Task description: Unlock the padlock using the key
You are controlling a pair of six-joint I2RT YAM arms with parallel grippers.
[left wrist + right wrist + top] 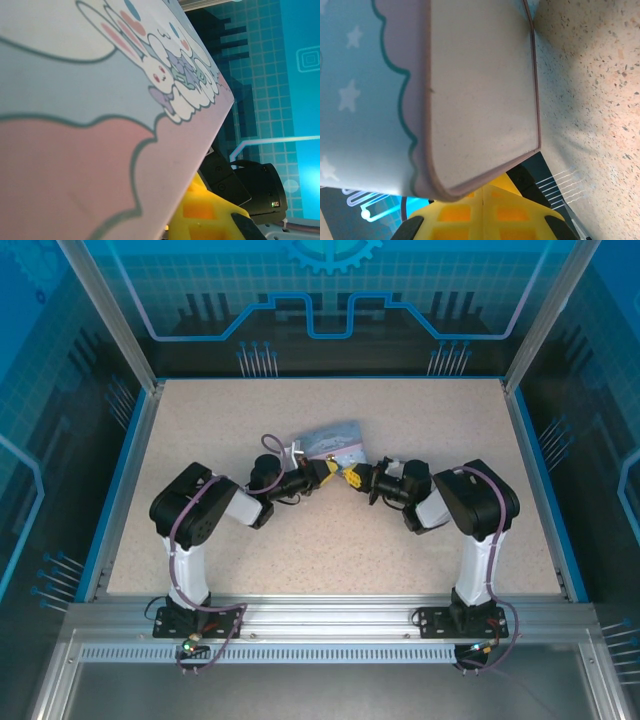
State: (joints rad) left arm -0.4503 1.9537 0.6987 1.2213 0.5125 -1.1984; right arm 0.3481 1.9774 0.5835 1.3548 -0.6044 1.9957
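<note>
Padlock: too small to resolve from overhead. A brass-yellow speck (329, 468) sits at the tip of the left pincer (325, 470); cannot tell whether it is the lock body. Key: too small to make out.

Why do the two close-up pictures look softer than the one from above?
Left wrist: the tin sits so near the lens that its rabbit print looks slightly soft; right wrist: its pale side is soft too, while the speckled table looks crisp, with a shadow along the tin's edge; top external: evenly lit, sharp throughout.
</note>
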